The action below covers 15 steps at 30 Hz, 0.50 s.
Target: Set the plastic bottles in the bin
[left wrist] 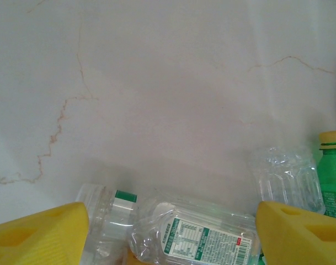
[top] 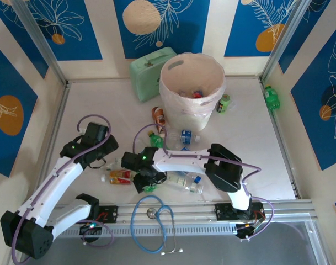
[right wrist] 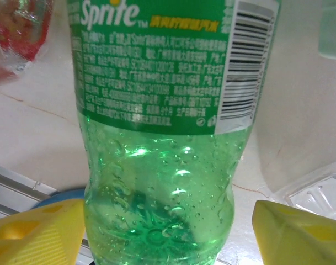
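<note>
Right gripper [right wrist: 168, 232]: spread wide, green plastic Sprite bottle [right wrist: 156, 138] between fingers, not clamped.
Left gripper [left wrist: 170, 226]: spread wide over clear labelled plastic bottle [left wrist: 195, 234].

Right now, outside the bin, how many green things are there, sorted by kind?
Green plastic soda bottles: 3
Short dark-green can: 1
Mint-green hard case: 1
Total: 5
</note>
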Each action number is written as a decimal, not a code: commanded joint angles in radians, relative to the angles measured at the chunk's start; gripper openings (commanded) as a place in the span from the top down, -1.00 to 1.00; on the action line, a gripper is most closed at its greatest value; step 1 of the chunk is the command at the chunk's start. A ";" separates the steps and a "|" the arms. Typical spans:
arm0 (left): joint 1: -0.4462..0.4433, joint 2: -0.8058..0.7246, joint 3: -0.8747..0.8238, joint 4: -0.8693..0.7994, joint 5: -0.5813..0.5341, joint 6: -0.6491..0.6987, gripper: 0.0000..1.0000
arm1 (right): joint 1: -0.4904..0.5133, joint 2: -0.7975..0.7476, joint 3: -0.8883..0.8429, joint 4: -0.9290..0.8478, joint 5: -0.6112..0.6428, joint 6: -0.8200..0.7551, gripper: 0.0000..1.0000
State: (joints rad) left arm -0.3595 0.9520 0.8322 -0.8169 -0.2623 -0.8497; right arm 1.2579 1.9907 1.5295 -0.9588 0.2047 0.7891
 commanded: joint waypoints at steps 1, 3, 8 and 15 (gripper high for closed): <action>0.014 -0.019 -0.014 -0.014 -0.002 -0.027 -0.59 | -0.013 0.027 0.028 -0.034 -0.034 0.001 -0.57; 0.016 -0.017 -0.018 -0.016 -0.003 -0.029 -0.59 | -0.020 0.037 0.032 -0.027 -0.042 -0.004 -0.56; 0.017 -0.015 -0.028 -0.022 -0.006 -0.034 -0.62 | -0.034 0.079 0.050 -0.034 -0.071 -0.008 -0.54; 0.019 -0.009 -0.052 -0.015 0.000 -0.064 -0.62 | -0.053 0.072 0.025 -0.011 -0.090 -0.007 -0.36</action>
State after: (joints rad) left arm -0.3538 0.9451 0.7975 -0.8165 -0.2626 -0.8867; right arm 1.2091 2.0747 1.5574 -0.9611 0.1452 0.7853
